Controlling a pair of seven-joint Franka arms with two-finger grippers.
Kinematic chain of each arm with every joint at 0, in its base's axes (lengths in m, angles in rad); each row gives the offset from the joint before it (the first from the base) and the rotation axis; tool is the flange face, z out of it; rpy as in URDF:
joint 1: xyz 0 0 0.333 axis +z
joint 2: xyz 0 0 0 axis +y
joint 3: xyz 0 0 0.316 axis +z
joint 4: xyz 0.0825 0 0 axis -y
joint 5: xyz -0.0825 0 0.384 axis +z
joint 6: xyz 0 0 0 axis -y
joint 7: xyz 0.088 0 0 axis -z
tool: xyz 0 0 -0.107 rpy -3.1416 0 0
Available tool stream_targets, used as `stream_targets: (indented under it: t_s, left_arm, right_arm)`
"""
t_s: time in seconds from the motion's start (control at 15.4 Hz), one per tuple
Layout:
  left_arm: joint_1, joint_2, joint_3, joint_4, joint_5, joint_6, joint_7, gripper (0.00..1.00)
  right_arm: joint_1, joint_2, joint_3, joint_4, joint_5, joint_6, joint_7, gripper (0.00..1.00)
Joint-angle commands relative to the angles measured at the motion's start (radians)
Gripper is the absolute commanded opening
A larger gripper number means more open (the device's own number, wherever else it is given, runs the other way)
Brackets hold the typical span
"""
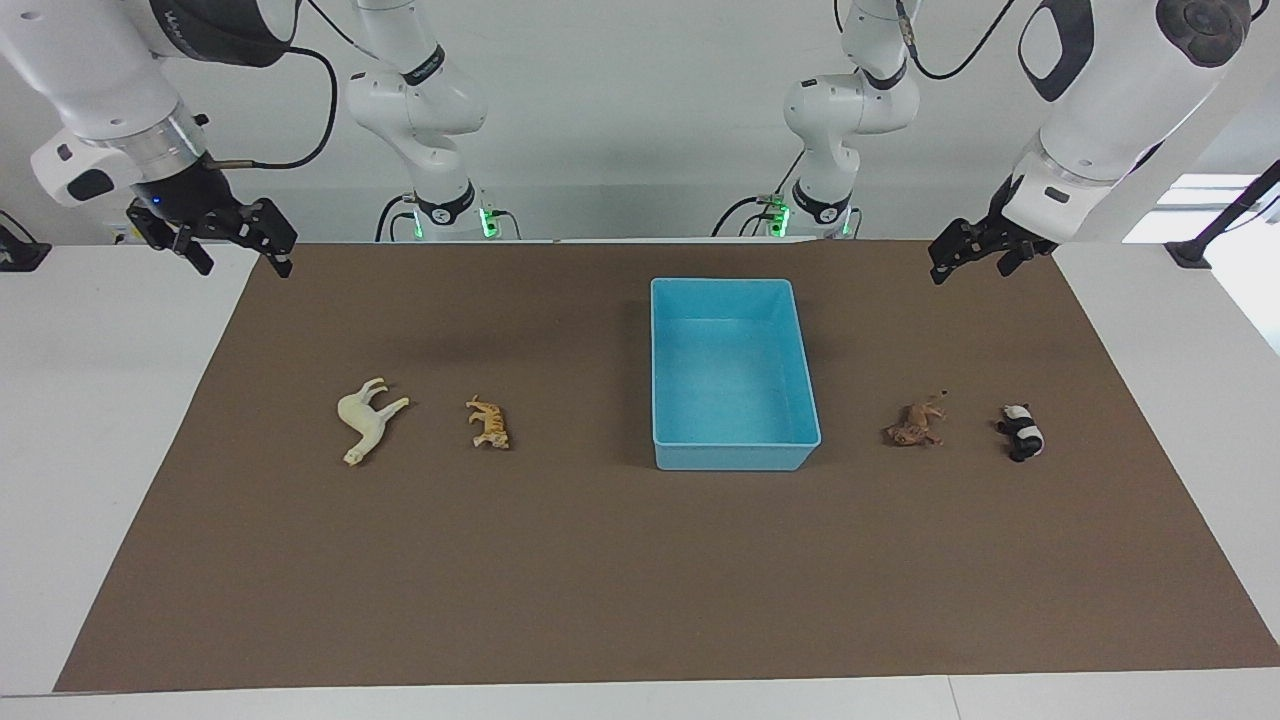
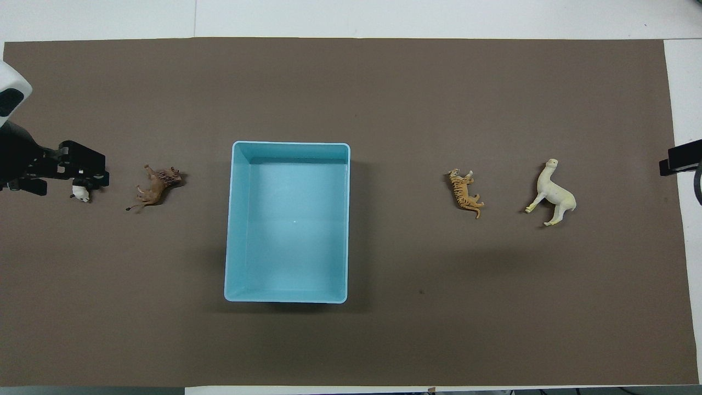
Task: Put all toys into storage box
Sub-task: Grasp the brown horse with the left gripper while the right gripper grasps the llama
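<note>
The light blue storage box (image 1: 735, 455) stands empty in the middle of the brown mat; it also shows in the overhead view (image 2: 231, 219). Toward the right arm's end lie the cream-white llama (image 1: 368, 418) (image 2: 555, 193) and the orange tiger (image 1: 489, 424) (image 2: 466, 193). Toward the left arm's end lie the brown lion (image 1: 915, 424) (image 2: 156, 186) and the panda (image 1: 1022, 432) (image 2: 81, 193). All four lie on their sides. My left gripper (image 1: 975, 262) (image 2: 68, 174) hangs open and empty in the air, partly covering the panda from above. My right gripper (image 1: 240, 258) (image 2: 680, 158) hangs open and empty over the mat's edge.
The brown mat (image 1: 640, 580) covers most of the white table (image 1: 100, 450). Both arm bases stand at the table's edge nearest the robots.
</note>
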Motion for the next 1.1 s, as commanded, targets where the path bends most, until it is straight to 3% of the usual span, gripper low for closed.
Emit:
stream_targets:
  t_s: [0.0, 0.52, 0.65, 0.91, 1.04]
  left_arm:
    - [0.009, -0.002, -0.003, 0.011, 0.005, 0.009, 0.023, 1.0]
    - [0.018, -0.011, -0.002, -0.009, 0.001, 0.035, 0.015, 1.0]
    - [0.018, -0.06, -0.003, -0.125, 0.001, 0.107, 0.012, 1.0]
    - [0.012, -0.156, -0.005, -0.464, 0.001, 0.497, 0.009, 1.0]
    - [0.021, -0.141, -0.003, -0.521, 0.001, 0.598, 0.005, 1.0]
  right_arm:
    - [-0.003, -0.015, 0.002, -0.019, 0.004, 0.013, -0.015, 1.0]
    - [0.001, -0.022, 0.008, -0.048, 0.003, 0.016, -0.061, 1.0]
    - [0.005, -0.031, 0.009, -0.113, 0.004, 0.046, -0.133, 1.0]
    - [0.006, -0.076, 0.012, -0.349, 0.003, 0.265, -0.317, 1.0]
    - [0.03, -0.058, 0.012, -0.435, 0.004, 0.38, -0.415, 1.0]
